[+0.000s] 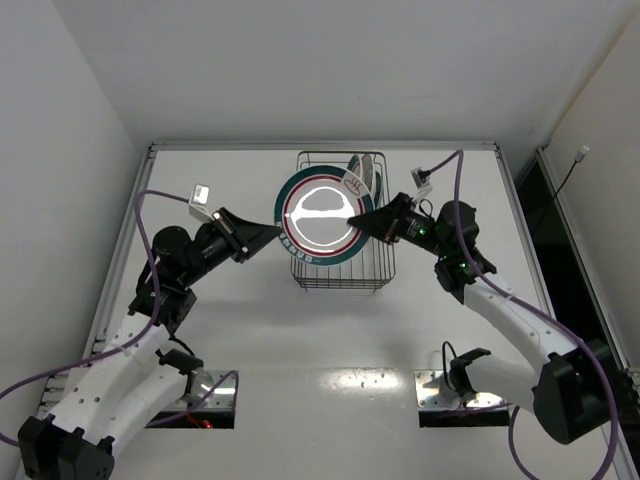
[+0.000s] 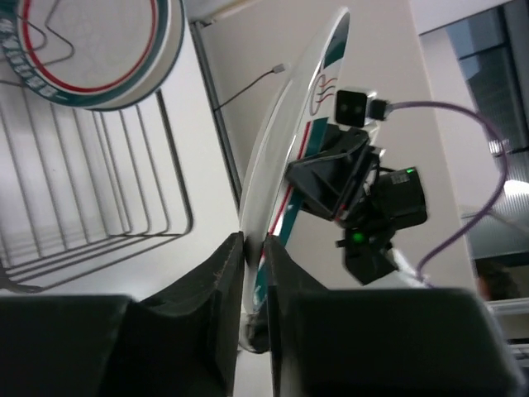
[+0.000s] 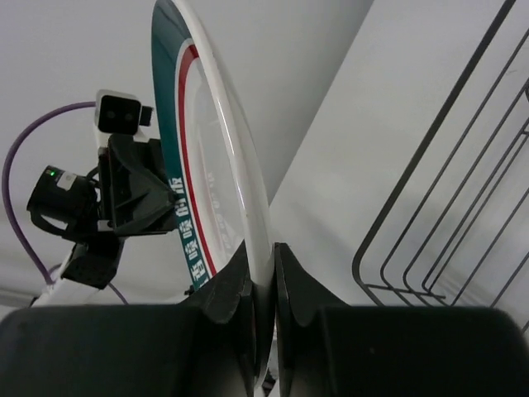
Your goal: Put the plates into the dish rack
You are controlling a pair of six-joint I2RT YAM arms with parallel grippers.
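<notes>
White table (image 1: 250,330) backdrop | I am clamping the plate (image 1: 322,215) rim in left gripper (image 1: 276,232) and right gripper (image 1: 354,219) | am planning a level, edge-on descent between dish rack (image 1: 340,275) tines

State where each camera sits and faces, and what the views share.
Top external: above and behind the bases, facing down on the table; left arm and right arm show, plate over rack.
Left wrist: on the left arm, facing along its fingers past the plate's rim to the right gripper.
Right wrist: on the right arm, facing along its fingers to the left gripper.
Shared: all three show plate and rack.
</notes>
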